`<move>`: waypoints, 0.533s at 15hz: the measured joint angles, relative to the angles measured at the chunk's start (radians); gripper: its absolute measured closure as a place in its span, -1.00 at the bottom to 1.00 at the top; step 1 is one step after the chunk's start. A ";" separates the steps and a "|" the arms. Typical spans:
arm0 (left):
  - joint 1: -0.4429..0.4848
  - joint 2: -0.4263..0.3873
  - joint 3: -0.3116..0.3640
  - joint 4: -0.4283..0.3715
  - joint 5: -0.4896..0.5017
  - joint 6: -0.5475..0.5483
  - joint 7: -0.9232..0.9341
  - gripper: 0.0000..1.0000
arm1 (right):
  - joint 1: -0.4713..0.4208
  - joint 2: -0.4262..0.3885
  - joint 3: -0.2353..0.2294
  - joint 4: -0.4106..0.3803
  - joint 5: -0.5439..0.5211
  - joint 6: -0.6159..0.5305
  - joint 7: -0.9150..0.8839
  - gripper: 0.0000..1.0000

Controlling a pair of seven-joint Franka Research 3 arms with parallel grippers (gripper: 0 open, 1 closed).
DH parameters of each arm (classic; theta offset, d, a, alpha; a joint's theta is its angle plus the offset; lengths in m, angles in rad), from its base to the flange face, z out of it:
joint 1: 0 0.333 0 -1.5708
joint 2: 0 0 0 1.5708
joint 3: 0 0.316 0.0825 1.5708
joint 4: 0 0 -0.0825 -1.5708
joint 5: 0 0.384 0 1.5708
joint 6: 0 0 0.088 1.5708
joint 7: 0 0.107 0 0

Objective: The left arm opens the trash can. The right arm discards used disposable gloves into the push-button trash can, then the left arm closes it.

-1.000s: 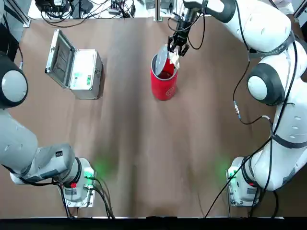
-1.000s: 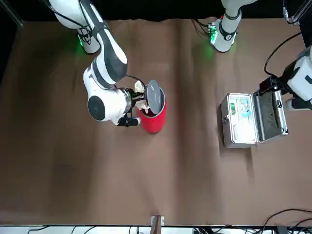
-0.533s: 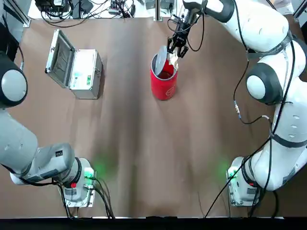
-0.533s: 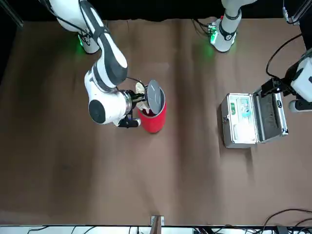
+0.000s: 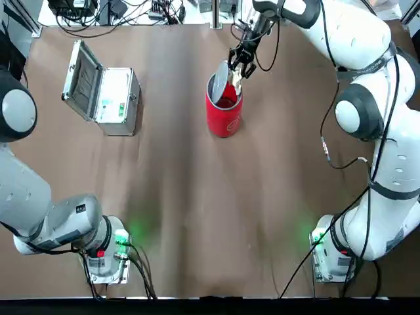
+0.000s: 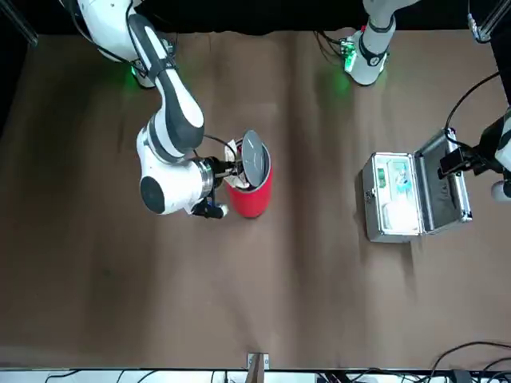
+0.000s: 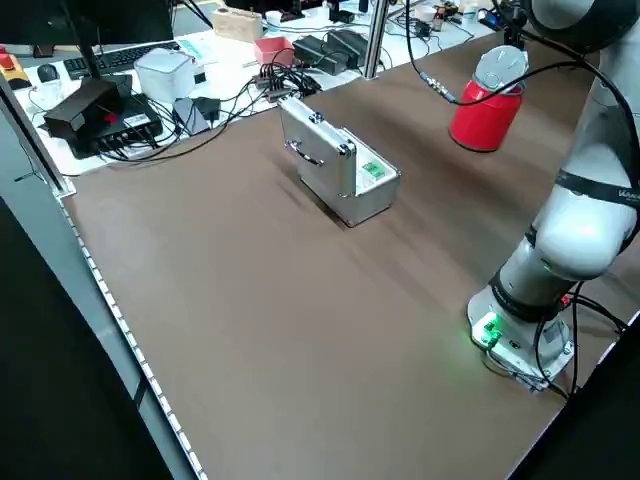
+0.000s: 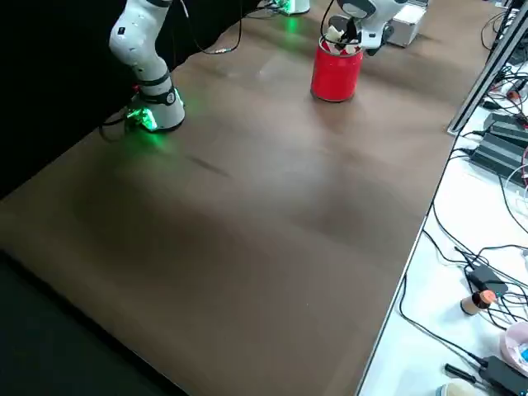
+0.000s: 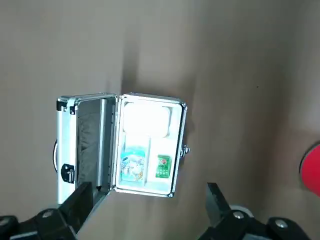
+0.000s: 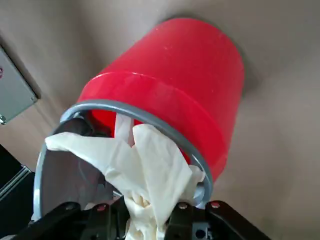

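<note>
Brown table (image 5: 197, 197) spread under both arms, cluttered benches and cables beyond the far edge. Toward the far middle, the trash can (image 5: 224, 111) upright, its lid (image 5: 221, 75) tipped up on edge over the far-left part of the rim, mouth open. Off to the left, silver metal box (image 5: 108, 92), hinged lid raised, well apart from the can.

Right gripper (image 5: 240, 61) at the can's far rim, fingers pinched on the used disposable gloves (image 10: 145, 175); from the right wrist, cream-white wad draped across the grey rim ring, partly over the opening, partly outside it. Against half a second and a second ago: gripper drawn a little lower and toward the far edge, wad riding with it, right elbow swung outward in the front view. Not released; gloves not yet inside.

Left gripper (image 9: 145, 220) high above the box on the left, fingers spread wide and empty, shifted slightly since a second ago, otherwise idle.

Judged from this: opening step done, discard step under way but unfinished. Wad snagged or resting on the rim looks the likely risk; letting go here could leave it hanging outside. Lid closing still to come for the left arm.
</note>
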 joint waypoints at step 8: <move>-0.225 -0.039 0.149 0.001 -0.037 -0.039 -0.015 -1.00 | -0.002 0.020 0.000 -0.005 0.016 0.002 0.002 0.75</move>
